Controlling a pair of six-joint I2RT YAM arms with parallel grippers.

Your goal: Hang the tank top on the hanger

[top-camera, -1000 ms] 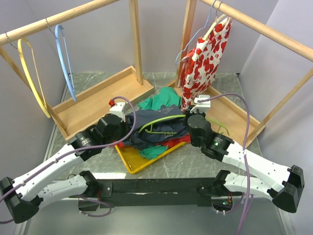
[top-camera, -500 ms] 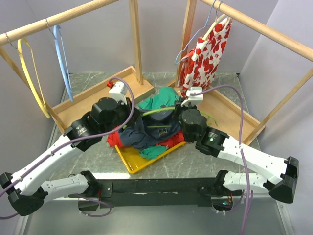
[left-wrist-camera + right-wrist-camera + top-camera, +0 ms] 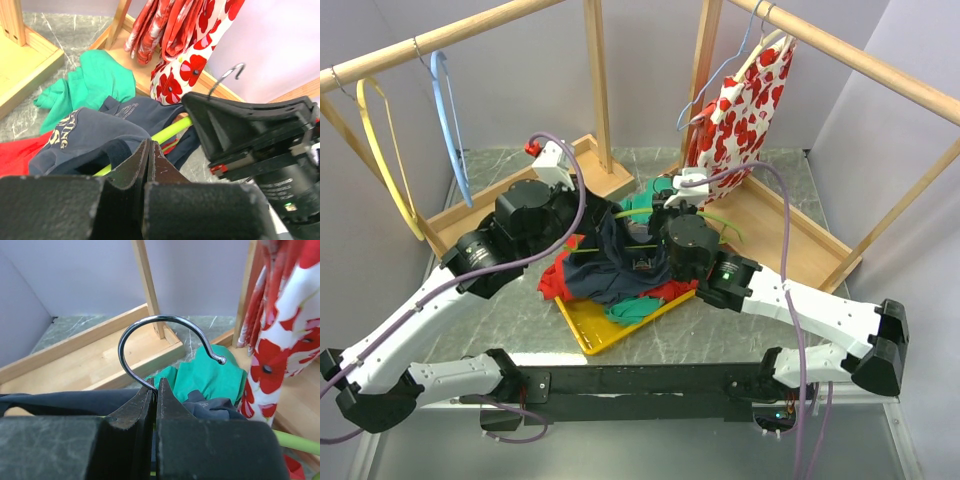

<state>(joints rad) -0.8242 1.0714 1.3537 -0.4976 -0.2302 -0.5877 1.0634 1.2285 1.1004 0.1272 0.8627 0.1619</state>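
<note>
The left hand (image 3: 148, 155) is pressed together and appears to pinch a dark strap edge of the tank top (image 3: 95, 135), just beside the bar of the green hanger (image 3: 170, 131). The right hand (image 3: 154, 390) is clamped on the hanger's neck, just below its metal hook (image 3: 165, 317). The tank top hangs bunched between the two hands, draped over the hanger bar above a yellow tray (image 3: 585, 330) of other clothes on the tabletop (image 3: 700, 335). It looks light, limp and stretchy, so it will likely sag and slide. A strap or armhole hem seems the surest place to hold it. The hanger is thin plastic, probably stiff but springy, and best held at the neck. Pale curved lettering (image 3: 62, 131) shows on the navy cloth, but it is folded and unreadable. No other label is visible.
</note>
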